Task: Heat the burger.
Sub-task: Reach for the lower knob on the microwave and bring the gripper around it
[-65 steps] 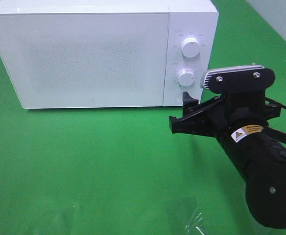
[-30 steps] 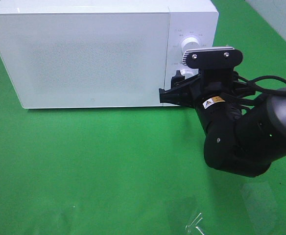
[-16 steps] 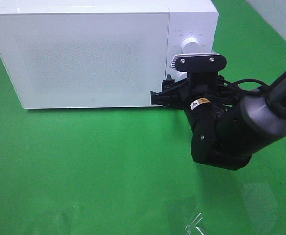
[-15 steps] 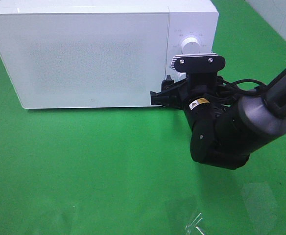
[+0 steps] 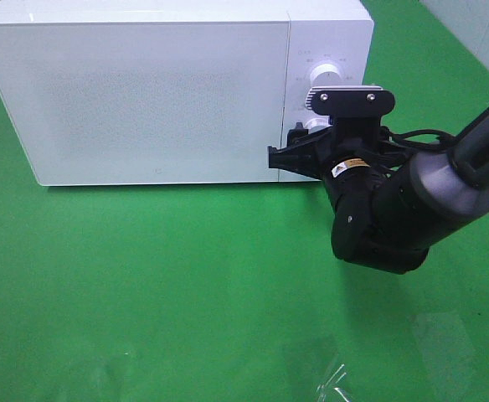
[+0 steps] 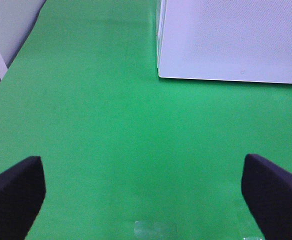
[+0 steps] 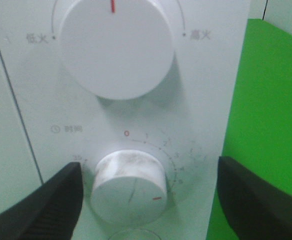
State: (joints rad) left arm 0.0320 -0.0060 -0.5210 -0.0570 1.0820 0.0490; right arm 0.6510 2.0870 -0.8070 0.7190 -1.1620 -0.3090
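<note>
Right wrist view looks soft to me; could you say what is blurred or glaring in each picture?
Right wrist view: the lower knob is smeared and both fingers are out of focus; left wrist view: fingers are dark blurs; exterior high view: sharp, with pale glare low on the green table.

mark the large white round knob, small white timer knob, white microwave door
large white round knob (image 7: 117, 47), right wrist view, face centre
small white timer knob (image 7: 130, 186), right wrist view, face centre
white microwave door (image 5: 152, 100), exterior high view, panel middle

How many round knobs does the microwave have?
2. The top knob sits above the bottom knob, both on the microwave's right panel. None look hidden.
</note>
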